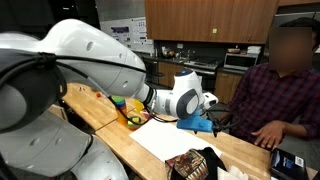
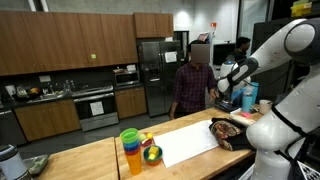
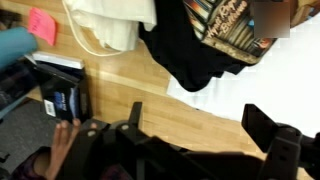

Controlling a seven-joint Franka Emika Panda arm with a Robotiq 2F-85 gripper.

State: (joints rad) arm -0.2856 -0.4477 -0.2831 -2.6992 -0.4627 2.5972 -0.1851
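Note:
My gripper [image 3: 200, 125] is open and empty, and hangs above the wooden counter [image 3: 130, 75]. Below it in the wrist view lie a black cloth [image 3: 185, 50], a patterned fabric [image 3: 235, 30] and a white cloth [image 3: 110, 20]. The edge of a white sheet [image 3: 290, 80] lies to the right. In both exterior views the gripper [image 1: 207, 100] [image 2: 226, 82] is raised above the far end of the counter, near the standing person [image 1: 285, 85]. A blue mount is part of it.
A person's hand [image 3: 60, 150] rests by a black device [image 3: 62, 88], and a pink note [image 3: 42, 25] lies nearby. Stacked coloured cups [image 2: 131, 150] and a bowl of fruit [image 2: 152, 154] stand beside the white sheet [image 2: 190, 145]. The cloth pile [image 2: 230, 130] lies at the counter's end. The person [image 2: 192, 85] stands behind.

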